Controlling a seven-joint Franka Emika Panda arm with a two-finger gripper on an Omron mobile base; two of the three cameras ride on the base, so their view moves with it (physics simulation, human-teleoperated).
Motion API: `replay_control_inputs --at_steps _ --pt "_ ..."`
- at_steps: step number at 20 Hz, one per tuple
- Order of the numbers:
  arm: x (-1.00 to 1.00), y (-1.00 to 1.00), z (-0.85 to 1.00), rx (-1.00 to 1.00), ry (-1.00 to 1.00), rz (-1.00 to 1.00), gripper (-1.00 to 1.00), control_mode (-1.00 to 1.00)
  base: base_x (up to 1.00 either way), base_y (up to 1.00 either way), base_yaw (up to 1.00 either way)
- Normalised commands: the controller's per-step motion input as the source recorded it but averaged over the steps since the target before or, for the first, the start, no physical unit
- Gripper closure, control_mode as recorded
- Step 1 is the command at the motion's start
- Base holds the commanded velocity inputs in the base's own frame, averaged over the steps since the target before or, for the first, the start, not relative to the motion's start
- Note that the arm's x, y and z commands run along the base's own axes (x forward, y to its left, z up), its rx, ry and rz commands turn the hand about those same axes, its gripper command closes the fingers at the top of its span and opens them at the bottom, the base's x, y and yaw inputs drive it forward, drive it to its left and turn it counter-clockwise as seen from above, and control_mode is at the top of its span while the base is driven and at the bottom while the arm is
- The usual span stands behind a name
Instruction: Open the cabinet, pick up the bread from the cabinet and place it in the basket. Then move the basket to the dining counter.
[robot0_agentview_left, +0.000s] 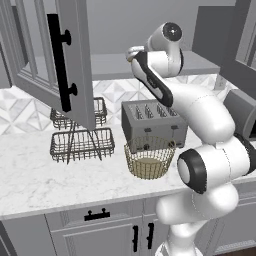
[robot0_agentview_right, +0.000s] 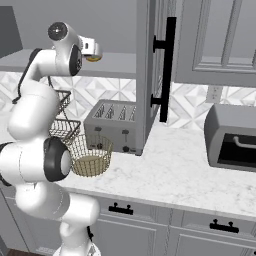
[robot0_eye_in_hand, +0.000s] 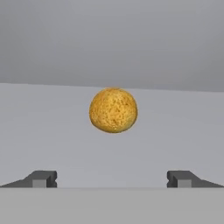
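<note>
While the fingers (robot0_eye_in_hand: 112, 179) stand spread wide with nothing between them, the bread (robot0_eye_in_hand: 113, 110) sits ahead of them on the grey shelf floor of the cabinet (robot0_agentview_left: 75, 60), centred between the two tips and apart from both. Bare shelf lies on either side of the bun, and the flat grey back wall rises behind it. From the right base view the bread (robot0_agentview_right: 93, 58) shows as a small orange spot right at the hand, well back from the shelf's front edge. Both cabinet doors hang swung outward, their black bar handles facing the room, leaving the opening between them free for the arm. Below, on the white marble surface (robot0_agentview_left: 30, 180), the basket (robot0_agentview_left: 149, 157) stands just in front of the toaster (robot0_agentview_left: 152, 122), near the surface's front edge, and a dark two-tier wire rack (robot0_agentview_left: 82, 140) stands to its left.
</note>
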Motion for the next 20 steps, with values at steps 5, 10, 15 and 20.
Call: replay_control_inputs --at_steps 5,10,15,20 --pt "0.34 0.11 -0.02 0.0 0.0 0.0 -1.0 -1.0 0.0 0.0 0.0" --pt "0.32 0.0 -0.02 0.0 0.02 0.0 -1.0 -1.0 0.0 0.0 0.0" --pt "0.3 0.0 -0.04 0.0 0.0 0.0 -1.0 -1.0 0.0 0.0 0.0" --pt "0.29 0.0 -0.07 0.0 0.0 0.0 -1.0 -1.0 0.0 0.0 0.0"
